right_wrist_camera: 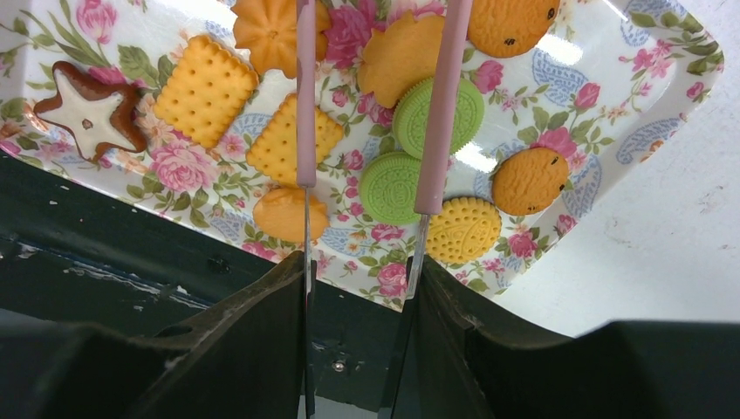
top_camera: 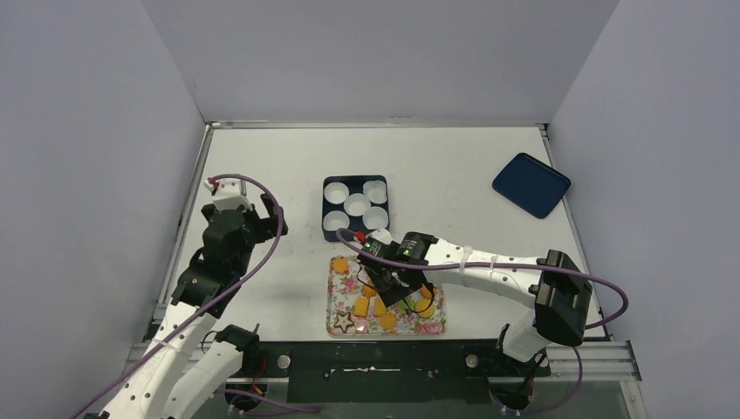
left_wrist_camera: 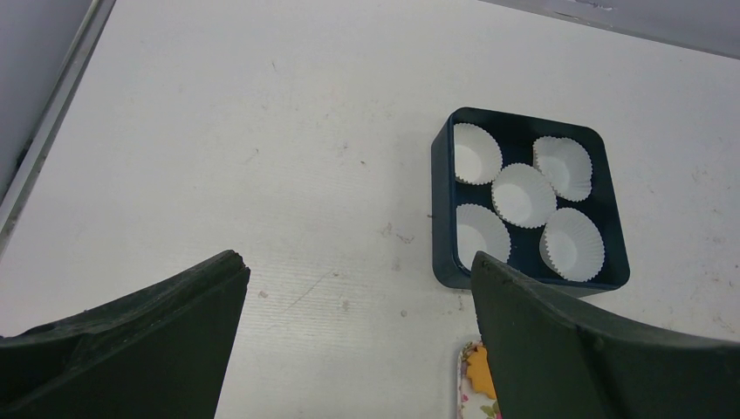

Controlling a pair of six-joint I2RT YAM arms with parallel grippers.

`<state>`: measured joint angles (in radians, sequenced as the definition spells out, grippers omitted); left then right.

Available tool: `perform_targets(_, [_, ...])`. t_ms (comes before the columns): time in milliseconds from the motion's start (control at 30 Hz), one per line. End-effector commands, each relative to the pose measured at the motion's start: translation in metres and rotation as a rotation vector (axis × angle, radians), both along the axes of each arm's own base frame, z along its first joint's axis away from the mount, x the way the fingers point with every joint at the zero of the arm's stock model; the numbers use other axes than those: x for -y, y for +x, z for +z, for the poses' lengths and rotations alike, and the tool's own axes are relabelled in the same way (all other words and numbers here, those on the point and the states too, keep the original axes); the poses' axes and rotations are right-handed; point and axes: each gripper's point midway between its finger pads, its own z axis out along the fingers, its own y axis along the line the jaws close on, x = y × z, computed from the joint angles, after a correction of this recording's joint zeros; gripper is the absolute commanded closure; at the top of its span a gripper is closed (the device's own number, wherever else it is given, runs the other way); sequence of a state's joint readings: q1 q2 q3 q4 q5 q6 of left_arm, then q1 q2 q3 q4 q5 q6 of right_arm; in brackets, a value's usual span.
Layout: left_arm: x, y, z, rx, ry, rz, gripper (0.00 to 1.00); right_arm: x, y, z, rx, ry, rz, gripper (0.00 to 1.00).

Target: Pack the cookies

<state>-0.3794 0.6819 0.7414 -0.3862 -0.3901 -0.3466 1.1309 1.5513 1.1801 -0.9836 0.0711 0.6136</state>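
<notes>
The cookies lie on a floral tray near the table's front edge: orange squares, orange rounds, two light green rounds and a dark brown star. In the top view the tray sits in front of the arms' bases. My right gripper is shut on pink-armed tongs and hovers over the tray. The tong tips run out of view at the top. My left gripper is open and empty above bare table, left of the box.
A dark blue square box holds several empty white paper cups just behind the tray; it also shows in the top view. A dark blue lid lies at the back right. A black rail borders the near edge.
</notes>
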Motion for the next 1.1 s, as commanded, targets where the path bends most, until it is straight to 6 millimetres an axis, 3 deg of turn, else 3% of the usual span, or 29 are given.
perform_targets(0, [0.000,0.002,0.007,0.021,0.005,0.004,0.03,-0.001,-0.003,0.007,-0.023,0.017,0.014,0.59])
perform_targets(367, [-0.001,0.002,0.006,0.019,0.009,0.009,0.03,0.001,-0.011,0.000,-0.069,-0.016,0.046,0.60])
perform_targets(833, [-0.003,0.001,0.008,0.025,0.009,0.016,0.03,-0.001,0.000,-0.001,-0.070,-0.035,0.048,0.58])
perform_targets(1067, [-0.003,0.001,0.008,0.025,0.011,0.018,0.03,0.000,0.001,-0.002,-0.073,-0.052,0.059,0.67])
